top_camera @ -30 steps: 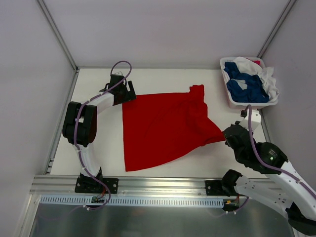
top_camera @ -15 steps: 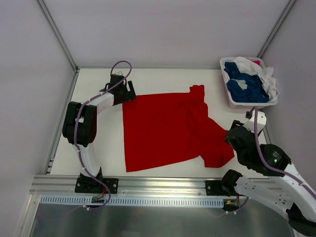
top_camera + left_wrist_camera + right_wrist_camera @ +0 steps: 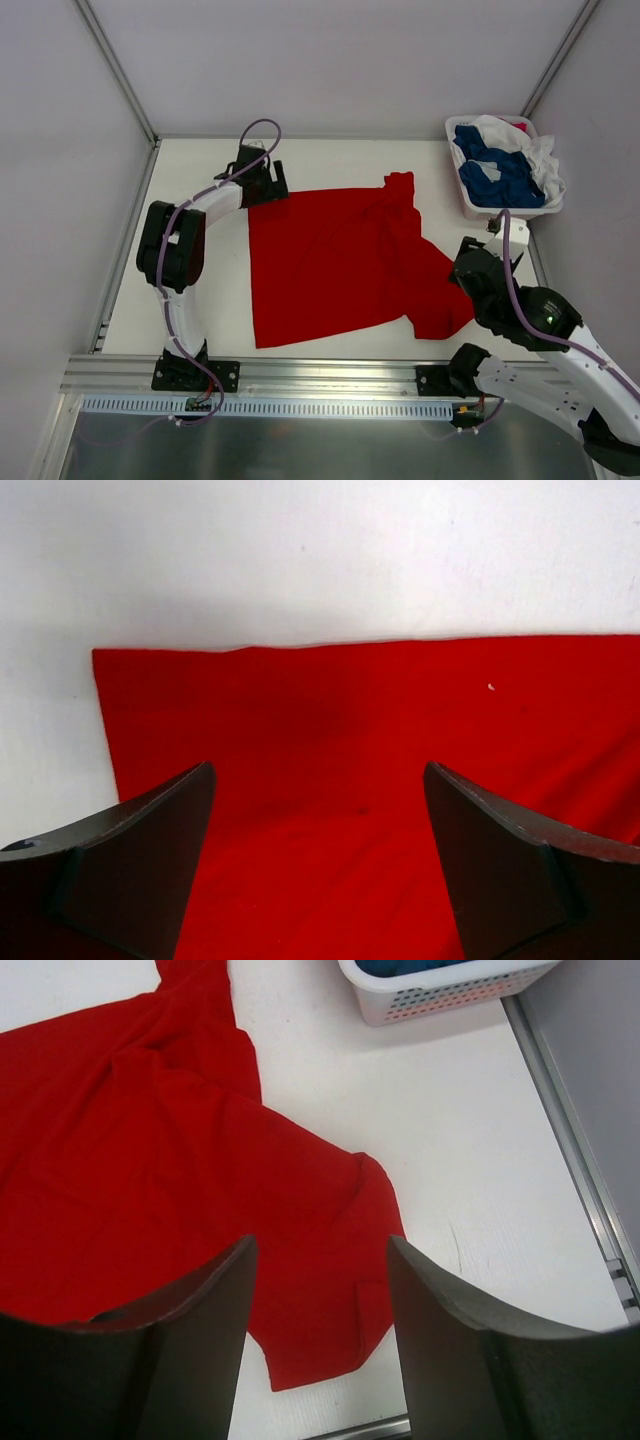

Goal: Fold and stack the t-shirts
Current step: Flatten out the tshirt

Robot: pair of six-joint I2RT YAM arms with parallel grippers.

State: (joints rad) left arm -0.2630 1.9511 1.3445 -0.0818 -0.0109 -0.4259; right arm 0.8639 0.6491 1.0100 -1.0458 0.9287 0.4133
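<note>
L claw (image 3: 318, 772) apart over red t-shirt (image 3: 330, 255) corner; R claw (image 3: 320, 1245) apart over its sleeve.

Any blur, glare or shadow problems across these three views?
Top external: even soft light, sharp, red t-shirt strongly saturated. Left wrist: table washed near white, a faint shadow on the cloth, left end effector fingers dark and soft-edged. Right wrist: right end effector fingers dark, slightly soft; white basket in focus.
</note>
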